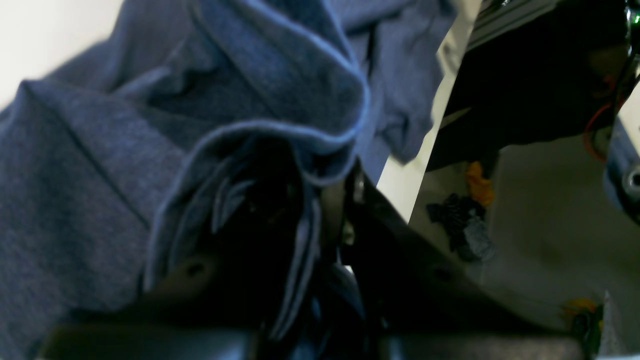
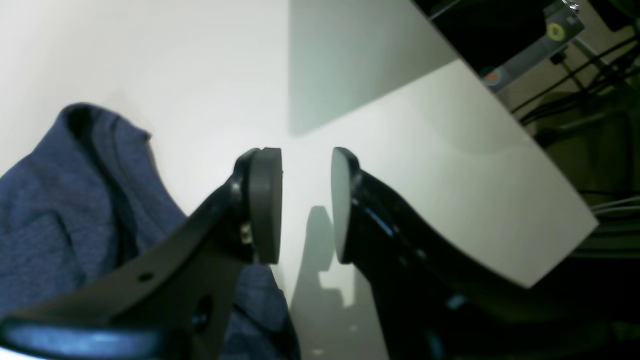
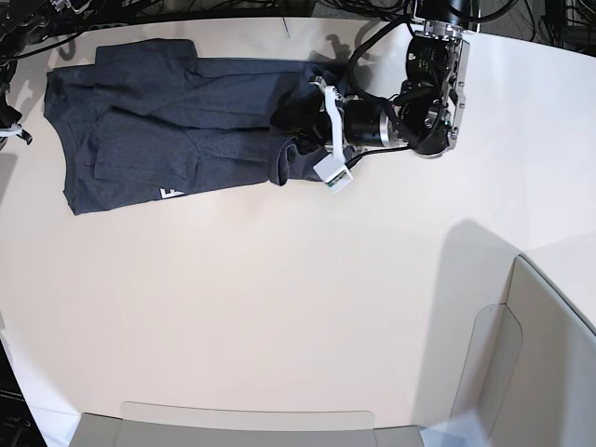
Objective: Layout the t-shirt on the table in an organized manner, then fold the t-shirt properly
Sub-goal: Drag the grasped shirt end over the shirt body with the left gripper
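The left pincer (image 1: 320,220) is clamped on the t-shirt (image 1: 90,190) — in the left wrist view, bunched blue-grey cloth is squeezed between its dark fingers (image 1: 400,250), with a hemmed edge curling just above them and folds spilling up and to the left. In the base view this pincer (image 3: 296,140) sits at the shirt's near-right end, its arm reaching in from the top right, and the cloth around it is gathered into a small ridge.

The right pincer (image 2: 306,205) stands apart, holding nothing; bare desk (image 2: 400,150) shows through the gap between its two round pads (image 2: 265,205). Part of the shirt (image 2: 45,220) lies just to its left in that view, beside the left finger and running under it at the bottom edge; whether cloth and finger touch cannot be told. In the base view only a small white part at the far left edge may belong to this arm — too little to be sure.

One t-shirt (image 3: 177,130) is in sight. It lies along the top of the desk (image 3: 279,307) in the base view, stretched left to right, partly folded over itself, with a bit of white lettering (image 3: 170,194) showing on its lower edge. The desk is one pale surface. Translucent grey panels (image 3: 540,354) stand at its lower right and along the bottom edge.
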### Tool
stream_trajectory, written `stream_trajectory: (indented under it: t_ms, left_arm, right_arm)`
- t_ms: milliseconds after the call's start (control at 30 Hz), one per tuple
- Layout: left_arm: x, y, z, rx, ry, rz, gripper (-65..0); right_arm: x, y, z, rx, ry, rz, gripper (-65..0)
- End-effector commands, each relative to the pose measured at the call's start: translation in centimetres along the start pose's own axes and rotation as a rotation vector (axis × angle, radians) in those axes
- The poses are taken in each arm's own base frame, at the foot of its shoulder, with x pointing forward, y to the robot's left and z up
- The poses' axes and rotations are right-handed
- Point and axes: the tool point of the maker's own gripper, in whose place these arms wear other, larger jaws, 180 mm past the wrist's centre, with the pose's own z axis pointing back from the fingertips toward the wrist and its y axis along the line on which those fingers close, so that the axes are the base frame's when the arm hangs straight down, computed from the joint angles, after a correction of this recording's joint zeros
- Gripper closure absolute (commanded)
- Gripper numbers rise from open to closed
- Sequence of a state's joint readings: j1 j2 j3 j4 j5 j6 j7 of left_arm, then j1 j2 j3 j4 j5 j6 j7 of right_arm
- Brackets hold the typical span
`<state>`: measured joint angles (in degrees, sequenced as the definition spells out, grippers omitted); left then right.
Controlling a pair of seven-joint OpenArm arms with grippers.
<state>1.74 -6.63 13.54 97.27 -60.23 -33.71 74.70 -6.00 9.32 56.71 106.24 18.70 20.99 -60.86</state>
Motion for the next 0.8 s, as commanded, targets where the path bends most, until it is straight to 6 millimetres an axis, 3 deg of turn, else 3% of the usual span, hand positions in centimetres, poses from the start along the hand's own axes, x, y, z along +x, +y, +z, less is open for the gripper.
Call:
stream_trajectory:
  t_ms: [0, 200, 567, 633, 767]
  left_arm:
    - [1.5, -0.6, -0.2, -0.029, -0.036, -0.028, 0.0]
    - [2.9, -1.7, -2.0, -0.085, -0.038, -0.075, 0.0]
    - [3.2, -3.6, -3.4, -0.143, -0.059, -0.097, -0.3]
    - [3.5, -3.6, -3.3, -0.144, -0.073, -0.094, -3.7]
    - [4.2, -3.6, -3.3, -0.146, -0.117, -0.088, -19.7]
  right_arm:
    - [1.6, -0.2, 0.3, -0.003, -0.053, 0.015, -17.2]
    - [0.4, 0.1, 0.4, 0.005, -0.031, 0.008, -17.2]
    - [-1.2, 0.9, 0.3, 0.022, 0.004, -0.015, -17.2]
    - [-1.2, 1.1, 0.2, 0.025, 0.004, -0.015, -17.2]
    - [-1.8, 1.5, 0.2, 0.033, 0.014, -0.028, -17.2]
